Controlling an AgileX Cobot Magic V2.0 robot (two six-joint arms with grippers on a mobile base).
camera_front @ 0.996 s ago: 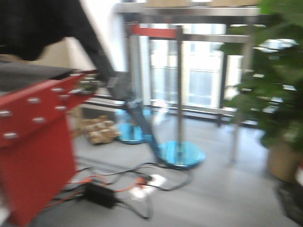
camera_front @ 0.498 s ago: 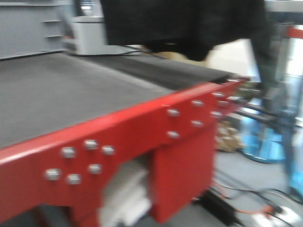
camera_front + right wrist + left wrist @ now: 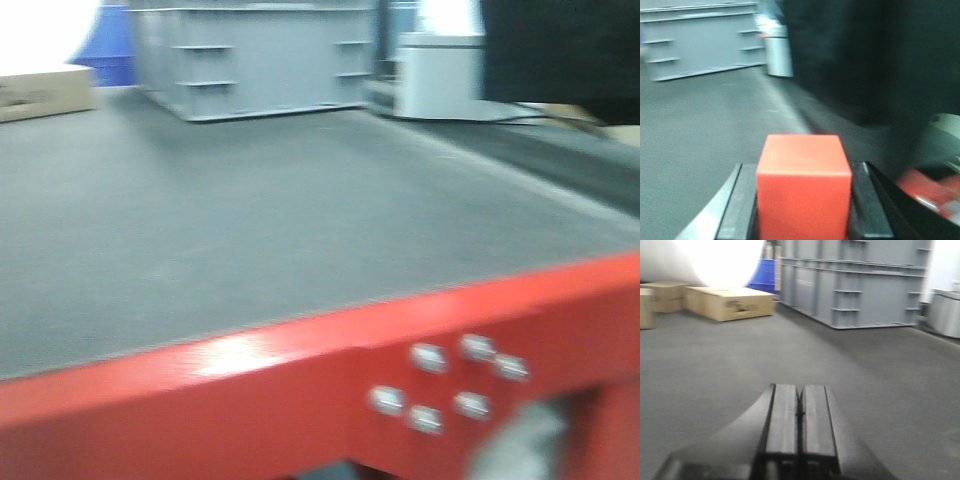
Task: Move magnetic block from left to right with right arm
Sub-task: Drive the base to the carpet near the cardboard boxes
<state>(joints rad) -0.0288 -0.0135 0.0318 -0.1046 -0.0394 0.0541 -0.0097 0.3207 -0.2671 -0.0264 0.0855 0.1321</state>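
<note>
The large crate (image 3: 255, 55) stands at the back of the table (image 3: 250, 230). Left of the crate lie cardboard boxes (image 3: 732, 302), and just right of it sits a device (image 3: 440, 75). Before the crate, rightward, the magnetic block (image 3: 804, 190) sits between the fingers of the right gripper (image 3: 804, 172).
</note>
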